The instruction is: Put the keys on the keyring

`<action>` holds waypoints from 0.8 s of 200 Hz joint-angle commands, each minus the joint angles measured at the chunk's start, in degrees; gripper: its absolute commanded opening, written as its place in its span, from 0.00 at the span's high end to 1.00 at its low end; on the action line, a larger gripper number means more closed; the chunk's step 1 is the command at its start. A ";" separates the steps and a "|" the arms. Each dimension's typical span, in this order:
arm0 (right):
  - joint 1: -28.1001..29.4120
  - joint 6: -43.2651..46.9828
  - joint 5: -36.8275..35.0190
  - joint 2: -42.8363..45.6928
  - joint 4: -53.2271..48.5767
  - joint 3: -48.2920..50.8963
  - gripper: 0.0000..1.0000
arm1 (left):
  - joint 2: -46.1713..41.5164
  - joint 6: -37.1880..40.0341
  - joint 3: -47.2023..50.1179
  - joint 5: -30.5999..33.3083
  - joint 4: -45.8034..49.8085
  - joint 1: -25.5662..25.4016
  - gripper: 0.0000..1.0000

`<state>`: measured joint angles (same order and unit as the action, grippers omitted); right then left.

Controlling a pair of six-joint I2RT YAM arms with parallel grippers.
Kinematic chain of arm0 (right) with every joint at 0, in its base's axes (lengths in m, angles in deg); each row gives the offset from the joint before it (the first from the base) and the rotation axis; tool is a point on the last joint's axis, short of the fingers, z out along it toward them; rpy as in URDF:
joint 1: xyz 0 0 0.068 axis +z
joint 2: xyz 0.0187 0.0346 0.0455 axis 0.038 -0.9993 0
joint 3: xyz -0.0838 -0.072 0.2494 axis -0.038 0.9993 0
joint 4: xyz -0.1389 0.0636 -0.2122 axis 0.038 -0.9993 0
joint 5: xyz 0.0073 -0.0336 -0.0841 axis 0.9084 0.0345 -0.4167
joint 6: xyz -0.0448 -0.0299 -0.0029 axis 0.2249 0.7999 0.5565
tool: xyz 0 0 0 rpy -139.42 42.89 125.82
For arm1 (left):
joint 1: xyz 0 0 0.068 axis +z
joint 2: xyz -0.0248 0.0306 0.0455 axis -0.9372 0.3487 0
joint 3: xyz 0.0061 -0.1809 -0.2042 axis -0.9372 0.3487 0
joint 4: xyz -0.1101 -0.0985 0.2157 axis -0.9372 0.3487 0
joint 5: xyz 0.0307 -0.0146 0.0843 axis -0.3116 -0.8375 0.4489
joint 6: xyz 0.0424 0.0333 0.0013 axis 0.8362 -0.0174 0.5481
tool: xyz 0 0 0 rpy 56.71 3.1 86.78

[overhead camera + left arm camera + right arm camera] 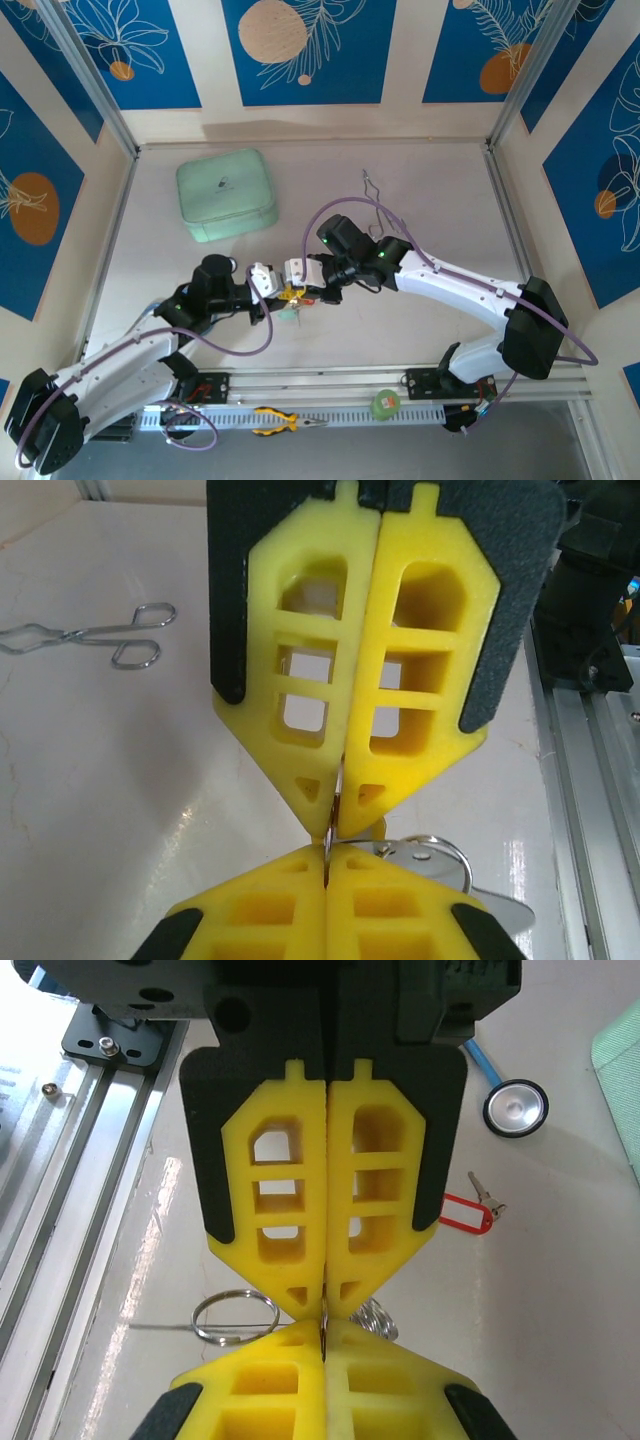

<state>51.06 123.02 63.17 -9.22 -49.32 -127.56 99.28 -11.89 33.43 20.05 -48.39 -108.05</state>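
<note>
A glossy pale worktop [400, 320] spreads around the left hand [280, 290]. Beyond it rise cream walls [405, 50] with blue panels [340, 60] of white leaves and orange discs, aluminium posts [100, 93] at the corners.

Red-tagged key [468, 1210], small, lying flat

The top camera is looking down from above and behind the arm bases, taking in the whole pale table [400, 340], with the mint-green rounded square case [227, 194] lying far left. The left wrist camera is riding close behind the left gripper [325, 855], facing away from the case. The right wrist camera is hugging the right gripper [323, 1332], facing past the case's corner. All three are sharing the spot near-right of the case where yellow fingertips [290, 1345] are meeting.
</note>
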 commanded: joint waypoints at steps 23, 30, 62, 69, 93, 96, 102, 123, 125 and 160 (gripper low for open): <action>-0.04 -3.03 6.15 1.22 3.47 -0.16 1.00 | 0.52 0.94 -2.17 -1.90 -1.43 -0.36 1.00; -0.16 -3.50 6.46 1.40 3.73 0.18 1.00 | 0.43 0.90 -2.06 -1.73 -1.75 -0.43 1.00; -3.96 -10.83 8.26 5.49 9.24 4.76 0.69 | -0.36 -0.41 -0.57 -1.04 -4.50 -0.39 1.00; -4.82 -12.13 8.50 6.32 9.44 5.52 0.67 | -0.58 -0.72 -0.20 -0.87 -5.10 -0.43 1.00; -5.56 -13.69 7.60 7.38 7.64 7.09 0.66 | -1.10 -0.72 0.67 -0.52 -6.29 -0.36 1.00; -5.51 -13.80 7.47 7.41 7.54 7.28 0.66 | -1.16 -0.70 0.70 -0.57 -6.33 -0.45 1.00; -5.44 -14.07 7.33 7.41 7.41 7.46 0.67 | -1.25 -0.62 0.78 -0.49 -6.33 -0.42 1.00; -5.11 -15.23 7.60 7.24 7.60 7.72 0.68 | -1.34 -0.69 0.70 -0.08 -6.12 -0.43 1.00; -5.08 -15.36 7.66 7.17 7.60 7.72 0.68 | -1.36 -0.62 0.70 0.03 -6.08 -0.40 1.00; -4.70 -17.65 8.07 5.68 6.83 7.09 0.69 | -1.53 -1.01 0.78 0.75 -6.23 -0.43 1.00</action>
<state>45.85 108.22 69.25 -2.53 -41.99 -120.45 98.71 -12.00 33.93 20.53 -52.15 -108.09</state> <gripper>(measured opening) 0.314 0.040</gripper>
